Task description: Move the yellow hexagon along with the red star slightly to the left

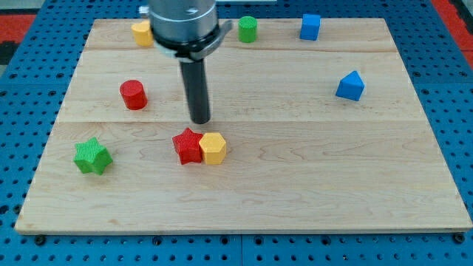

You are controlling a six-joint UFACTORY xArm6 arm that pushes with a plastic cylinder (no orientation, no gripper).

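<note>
The yellow hexagon (213,148) sits on the wooden board, touching the right side of the red star (188,145), a little below the board's middle and to the left. My tip (200,120) rests on the board just above the red star, apart from both blocks by a small gap. The dark rod rises from it to the arm's grey head at the view's top.
A green star (92,157) lies at the lower left. A red cylinder (134,94) stands at the left. A yellow block (142,32), a green cylinder (247,29) and a blue cube (310,26) line the top edge. A blue block (350,86) sits at the right.
</note>
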